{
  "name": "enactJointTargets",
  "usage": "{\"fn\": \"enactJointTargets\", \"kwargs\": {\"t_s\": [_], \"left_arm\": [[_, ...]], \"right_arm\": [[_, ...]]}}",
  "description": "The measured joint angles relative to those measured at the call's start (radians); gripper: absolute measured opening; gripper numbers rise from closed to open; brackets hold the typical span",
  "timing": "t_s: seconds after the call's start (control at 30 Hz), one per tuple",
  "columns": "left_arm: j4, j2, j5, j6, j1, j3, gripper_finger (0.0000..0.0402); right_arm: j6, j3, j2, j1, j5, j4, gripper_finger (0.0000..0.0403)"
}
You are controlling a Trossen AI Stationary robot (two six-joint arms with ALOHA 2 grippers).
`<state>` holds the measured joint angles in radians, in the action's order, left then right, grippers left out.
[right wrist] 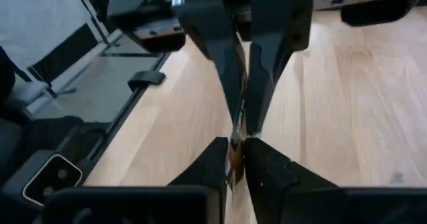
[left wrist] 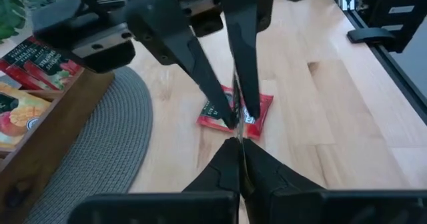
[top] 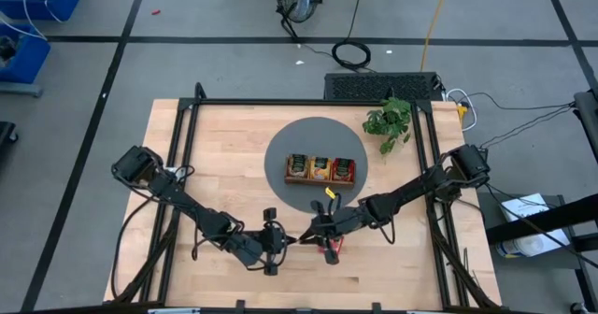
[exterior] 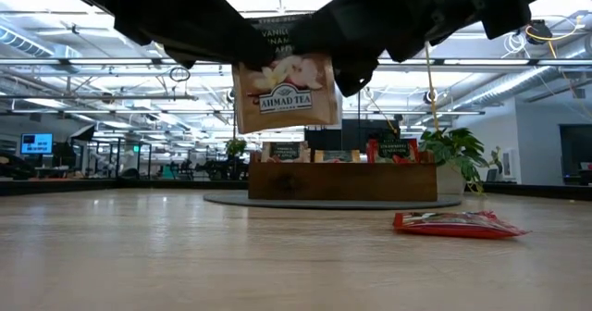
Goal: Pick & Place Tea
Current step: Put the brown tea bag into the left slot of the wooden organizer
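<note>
You have a cream tea bag (exterior: pixel 285 93) pinched in the air near the table's (top: pixel 224 141) front edge, both the left gripper (left wrist: pixel 238 143) and right gripper (right wrist: pixel 238 144) clamped on it. A red tea bag (exterior: pixel 458 223) lies below; the tray (top: pixel 320 170) and plant (top: pixel 390 120) stand farther back.

cream sachet (exterior: pixel 285 93): upright, lifted off table, front near edge | red sachet (exterior: pixel 458 224): flat on wood | others (top: pixel 320 168): upright in tray

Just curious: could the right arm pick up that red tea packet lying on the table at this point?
Probably not yet: the right tool is shut on the cream sachet, though the red sachet lies uncovered.
</note>
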<state>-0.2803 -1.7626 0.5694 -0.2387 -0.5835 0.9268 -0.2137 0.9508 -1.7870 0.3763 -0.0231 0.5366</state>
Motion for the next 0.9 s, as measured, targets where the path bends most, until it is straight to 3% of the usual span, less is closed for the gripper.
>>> {"fn": "enactJointTargets", "kwargs": {"t_s": [0.17,0.33,0.47,0.67,0.9], "left_arm": [[-0.008,0.0,-0.001,-0.006,0.0,0.0,0.001],[-0.009,0.0,-0.003,-0.01,0.0,0.0,0.0022],[-0.009,0.001,-0.08,0.02,-0.004,0.0,0.0033],[0.039,0.05,-0.096,0.031,-0.039,0.0,0.0068],[0.091,0.047,-0.096,-0.069,-0.081,-0.004,0.0087]], "right_arm": [[0.039,0.0,0.0,0.003,0.002,-0.003,0.0004],[0.049,0.0,0.0,0.004,-0.003,-0.006,0.0001],[0.05,0.0,0.0,0.01,-0.002,-0.016,0.0001],[0.09,-0.001,0.0,0.041,-0.035,-0.046,0.0],[0.096,-0.057,0.0,0.089,-0.085,-0.025,0.0]]}}
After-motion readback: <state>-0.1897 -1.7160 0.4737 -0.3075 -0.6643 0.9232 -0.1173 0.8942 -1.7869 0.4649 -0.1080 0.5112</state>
